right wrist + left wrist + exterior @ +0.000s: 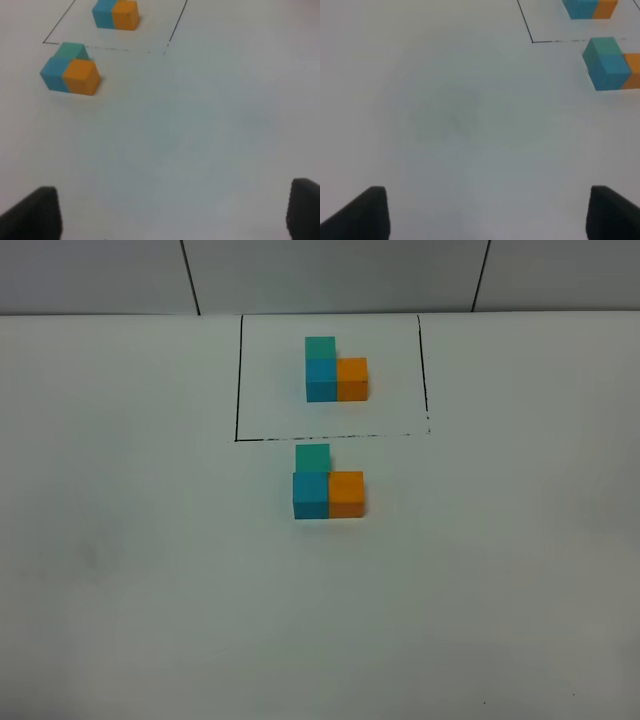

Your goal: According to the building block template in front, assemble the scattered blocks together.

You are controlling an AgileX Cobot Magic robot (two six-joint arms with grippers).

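The building block template (335, 370) is an L of teal-green, blue and orange cubes inside a thin black-lined rectangle at the back middle. It also shows in the left wrist view (587, 7) and the right wrist view (115, 14). Just in front of the frame, the unframed teal-green cube (313, 456), sky-blue cube (310, 495) and orange cube (346, 493) stand touching in the same L shape. Neither arm shows in the exterior high view. My left gripper (487, 215) and right gripper (170, 212) are open, empty, and well short of the cubes.
The white table (120, 570) ends at its back edge against a grey panelled wall (330, 275). The black frame line (238, 380) lies flat on the table. The unframed group also shows in the left wrist view (609, 70) and the right wrist view (80, 76).
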